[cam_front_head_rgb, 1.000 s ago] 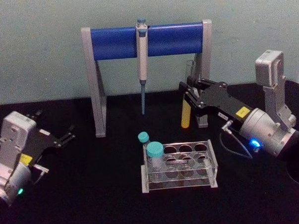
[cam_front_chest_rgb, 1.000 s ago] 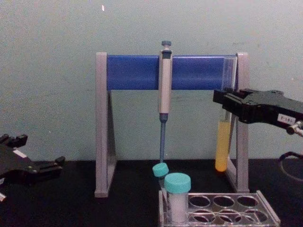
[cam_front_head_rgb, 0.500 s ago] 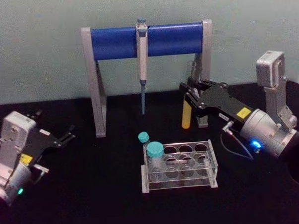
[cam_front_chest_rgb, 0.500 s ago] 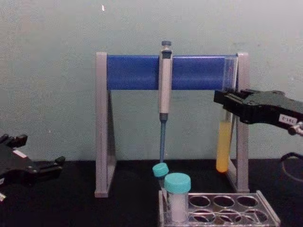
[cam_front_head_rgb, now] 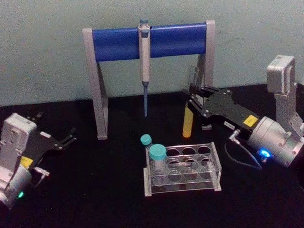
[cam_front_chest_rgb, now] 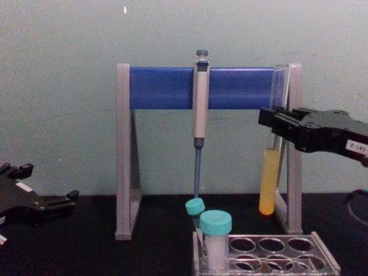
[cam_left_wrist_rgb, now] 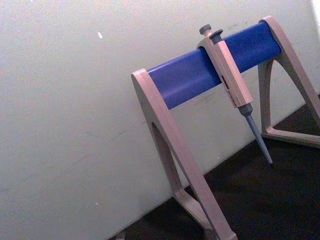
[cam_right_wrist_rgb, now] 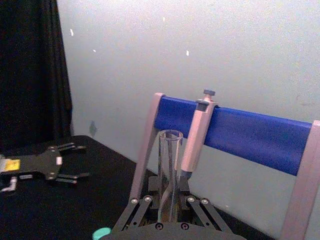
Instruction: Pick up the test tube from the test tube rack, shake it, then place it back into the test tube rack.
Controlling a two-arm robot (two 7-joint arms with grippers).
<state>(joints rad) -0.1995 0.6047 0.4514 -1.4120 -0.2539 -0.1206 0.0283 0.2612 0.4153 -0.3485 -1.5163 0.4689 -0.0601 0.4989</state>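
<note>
The test tube (cam_front_head_rgb: 187, 121), clear glass with yellow-orange liquid in its lower part, hangs in the air behind the test tube rack (cam_front_head_rgb: 181, 187) and in front of the stand's right leg. My right gripper (cam_front_head_rgb: 193, 99) is shut on its upper part. In the chest view the test tube (cam_front_chest_rgb: 268, 181) hangs nearly upright below the right gripper (cam_front_chest_rgb: 276, 122), above and behind the rack (cam_front_chest_rgb: 322, 260). The right wrist view looks along the right gripper (cam_right_wrist_rgb: 168, 201) to the tube's open mouth (cam_right_wrist_rgb: 170, 135). My left gripper (cam_front_head_rgb: 68, 138) rests open at the left, low over the table.
A tall grey-legged stand with a blue crossbar (cam_front_head_rgb: 149, 41) stands at the back, and a pipette (cam_front_head_rgb: 144, 64) hangs from its middle. Two teal-capped vials (cam_front_head_rgb: 157, 153) stand in the rack's left end. The table (cam_front_head_rgb: 105, 197) is black.
The right gripper has moved a little on the level with the test tube, and the tube now leans slightly. The left arm has not moved.
</note>
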